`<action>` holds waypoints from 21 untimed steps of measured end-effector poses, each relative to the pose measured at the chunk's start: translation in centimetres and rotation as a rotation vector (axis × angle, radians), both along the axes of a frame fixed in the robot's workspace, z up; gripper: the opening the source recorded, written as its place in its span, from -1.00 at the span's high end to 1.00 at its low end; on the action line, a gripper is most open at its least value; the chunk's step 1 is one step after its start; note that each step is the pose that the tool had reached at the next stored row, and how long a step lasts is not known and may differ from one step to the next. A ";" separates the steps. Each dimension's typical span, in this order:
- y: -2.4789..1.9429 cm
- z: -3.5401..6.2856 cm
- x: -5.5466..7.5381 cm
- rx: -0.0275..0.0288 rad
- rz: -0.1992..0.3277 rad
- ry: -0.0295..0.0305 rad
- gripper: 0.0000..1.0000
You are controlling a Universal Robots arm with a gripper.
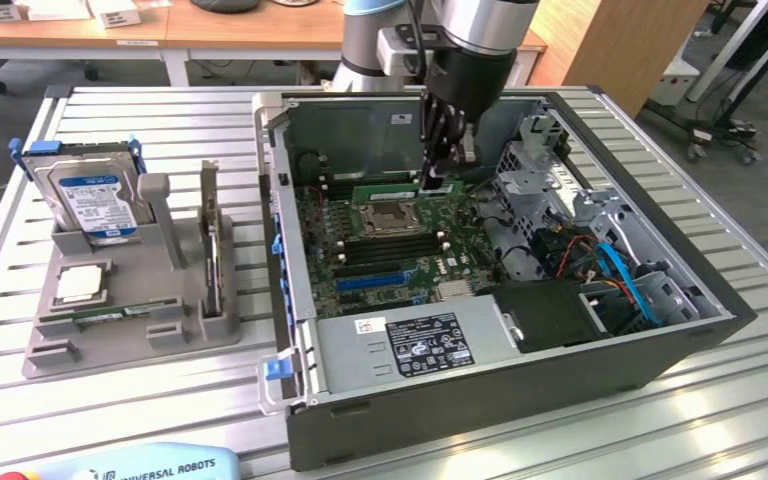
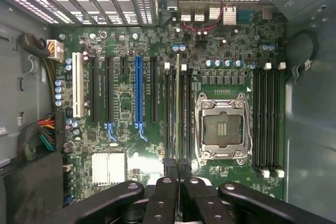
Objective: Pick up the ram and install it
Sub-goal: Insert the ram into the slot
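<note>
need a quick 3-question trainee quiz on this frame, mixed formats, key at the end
1. True or false: the gripper is shut on the ram.
2. The ram is: A on the table; B at the memory slots beside the CPU socket; C atop the power supply.
3. Fill in: the ___ with the blue-white label stands in the grey holder.
Key: 1 true; 2 B; 3 hard drive.
</note>
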State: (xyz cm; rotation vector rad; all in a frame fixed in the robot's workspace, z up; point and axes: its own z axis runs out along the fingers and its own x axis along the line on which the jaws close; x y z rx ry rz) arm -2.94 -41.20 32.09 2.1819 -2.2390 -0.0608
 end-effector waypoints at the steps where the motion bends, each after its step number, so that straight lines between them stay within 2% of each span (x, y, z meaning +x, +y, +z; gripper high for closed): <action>1: 0.00 -0.14 0.0 0.0000 0.000 0.0000 0.77; 21: 0.00 -2.52 0.0 0.0001 0.000 0.0000 0.77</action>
